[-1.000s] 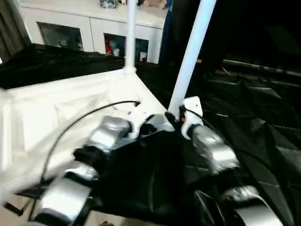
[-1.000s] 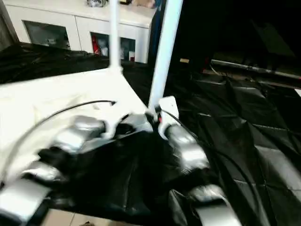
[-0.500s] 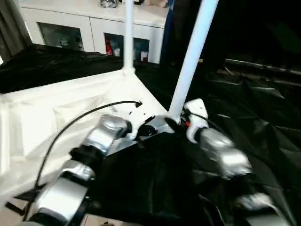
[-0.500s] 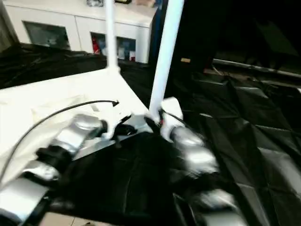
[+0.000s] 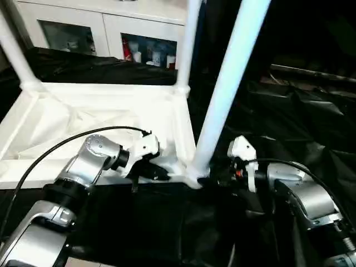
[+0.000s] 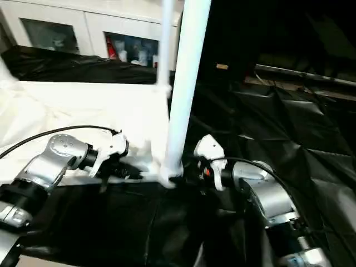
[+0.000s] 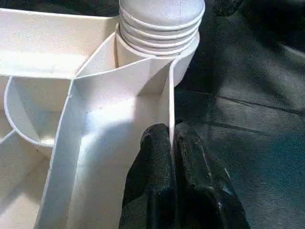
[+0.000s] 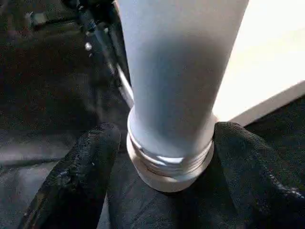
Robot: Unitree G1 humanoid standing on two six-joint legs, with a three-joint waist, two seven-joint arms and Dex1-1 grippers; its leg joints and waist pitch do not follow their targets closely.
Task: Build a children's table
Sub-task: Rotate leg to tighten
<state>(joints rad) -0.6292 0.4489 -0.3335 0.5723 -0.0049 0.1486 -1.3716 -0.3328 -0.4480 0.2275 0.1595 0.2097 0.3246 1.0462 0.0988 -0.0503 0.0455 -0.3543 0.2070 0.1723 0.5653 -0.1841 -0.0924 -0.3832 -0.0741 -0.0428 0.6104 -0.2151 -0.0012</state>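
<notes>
The white tabletop (image 5: 83,117) lies upside down on the black-draped table (image 5: 311,128), filling the left and centre of the head views, ribs up. The view has swung since a second ago, and a third leg (image 5: 14,50) now shows at the upper left corner socket, alongside the far leg (image 5: 186,44) standing at the top centre.

Closest to us, the near leg (image 5: 228,94) rises from the near corner socket (image 7: 157,52), just right of centre. Both arms have shifted a little: a moment ago the two wrists were already at that corner, and they still flank it from either side.

The left end effector (image 7: 174,162) is clamped narrow on the thin rim wall (image 7: 170,109) of the tabletop beside the socket, one black finger on each face, steadying the piece.

The right end effector (image 8: 164,157) has widened. Its fingers (image 8: 86,167) now stand on both sides of the leg's ribbed base with gaps showing, around it rather than squeezing it.

My read: the leg looks seated and released, or the hand is regripping for another turn. With three legs visible upright, the build seems well along; a fourth corner I cannot see.
</notes>
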